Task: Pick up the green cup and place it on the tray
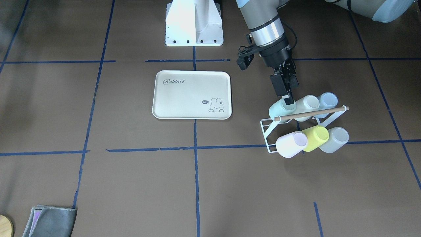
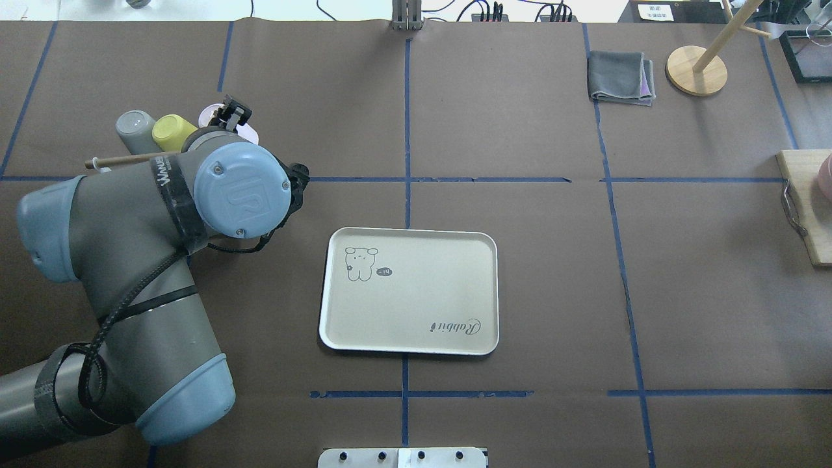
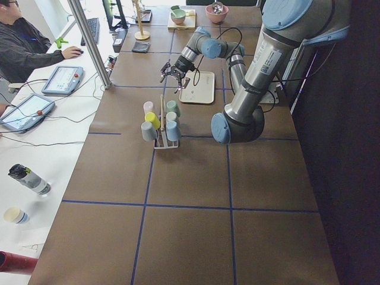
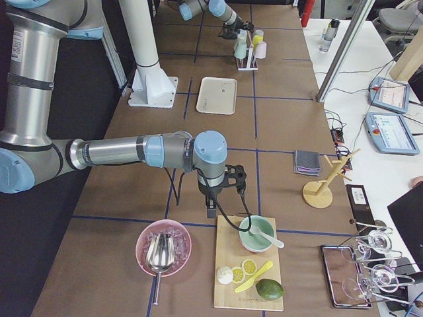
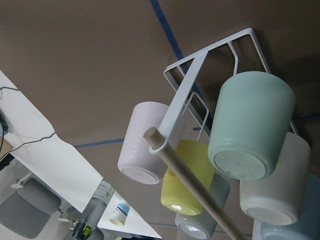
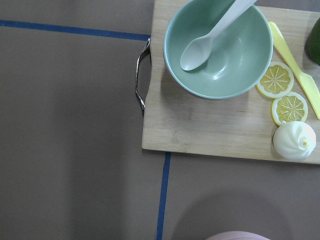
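**Left arm at the cup rack.** A white wire rack [image 1: 267, 129] with a wooden rod [image 1: 310, 113] along its top holds six cups upside down, in two rows.

- **Row nearer the robot:** the green cup [image 1: 278, 112], a cream cup [image 1: 308, 102] and a pale blue cup [image 1: 329, 99].
- **Far row:** a lilac cup [image 1: 291, 144], a yellow-green cup [image 1: 315, 137] and a grey cup [image 1: 334, 140].

The green cup is the end cup of its row, on the side toward the tray [image 1: 184, 98], and the cream cup lies against it. The rod crosses in front of it in the front-facing view. The tray lies flat, well apart from the rack.

The left gripper [image 1: 287, 98] points down at the green cup, its tip over the cup's upper wall. Whether it touches cannot be told. Its jaws stand apart and hold nothing.

The left wrist view shows the bases of the cups and no fingers. In the overhead view the wrist hides the green cup.

The right gripper [image 4: 211, 210] shows only in the exterior right view. It hangs beside a cutting board [image 4: 228, 264] that carries a green bowl [image 4: 256, 234], and its jaws are open.
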